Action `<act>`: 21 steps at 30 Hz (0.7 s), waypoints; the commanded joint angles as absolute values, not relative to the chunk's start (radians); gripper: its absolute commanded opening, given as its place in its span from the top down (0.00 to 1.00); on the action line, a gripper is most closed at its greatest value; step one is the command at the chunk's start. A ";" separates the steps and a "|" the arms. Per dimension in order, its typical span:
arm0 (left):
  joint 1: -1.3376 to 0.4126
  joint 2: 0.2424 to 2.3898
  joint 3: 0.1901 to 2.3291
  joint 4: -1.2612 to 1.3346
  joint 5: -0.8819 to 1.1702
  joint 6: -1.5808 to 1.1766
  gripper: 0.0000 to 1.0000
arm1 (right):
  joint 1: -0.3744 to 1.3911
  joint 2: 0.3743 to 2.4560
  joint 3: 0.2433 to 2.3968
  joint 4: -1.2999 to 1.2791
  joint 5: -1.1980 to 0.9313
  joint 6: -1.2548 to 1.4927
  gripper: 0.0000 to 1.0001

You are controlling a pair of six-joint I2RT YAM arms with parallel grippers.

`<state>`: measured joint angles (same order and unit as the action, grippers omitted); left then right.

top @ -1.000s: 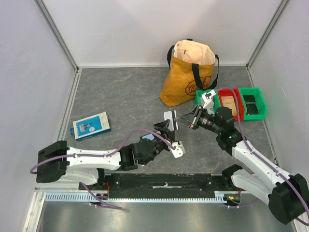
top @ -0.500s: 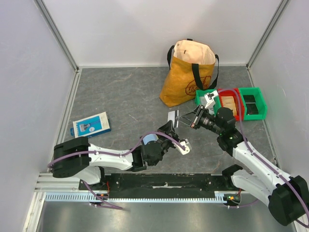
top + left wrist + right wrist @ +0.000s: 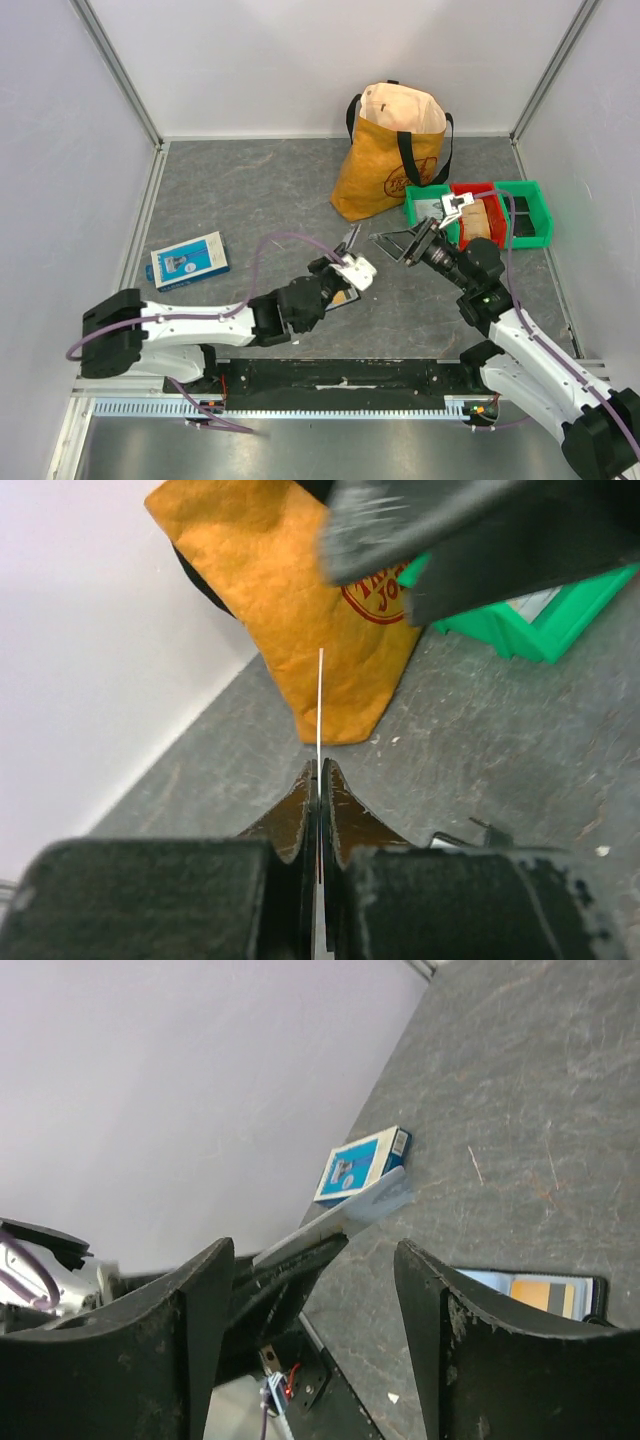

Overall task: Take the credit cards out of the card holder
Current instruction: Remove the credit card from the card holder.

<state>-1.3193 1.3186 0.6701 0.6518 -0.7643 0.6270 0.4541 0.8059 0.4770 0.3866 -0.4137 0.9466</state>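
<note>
Credit card [image 3: 319,705], pale, sits pinched in the left hand [image 3: 318,790] beside the spread right hand [image 3: 388,248], above the open card holder [image 3: 598,1296] on the table [image 3: 250,200]; I would keep that pinch firm and lay it flat, well apart from the holder.

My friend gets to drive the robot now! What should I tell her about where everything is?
Left gripper: shut on one pale card, held up off the table.
Right gripper: open and empty, close to that card.
Card holder: lying open on the table by the left gripper. An orange card and a pale blue card sit in it.
Done: one card is out.
Left: put that card down, then pull out the others.
</note>
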 commanded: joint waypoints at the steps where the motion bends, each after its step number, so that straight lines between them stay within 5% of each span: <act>1: -1.240 1.189 0.709 0.445 -0.649 0.120 0.98 | 0.457 0.761 0.410 0.572 -0.345 0.920 0.26; 12: -0.931 1.020 0.425 0.740 -0.195 -0.779 0.98 | 0.494 0.880 0.210 1.055 -0.342 0.992 0.26; 21: -0.907 1.057 0.316 1.038 -0.123 -1.075 0.98 | 0.601 1.054 0.183 1.248 -0.279 0.985 0.29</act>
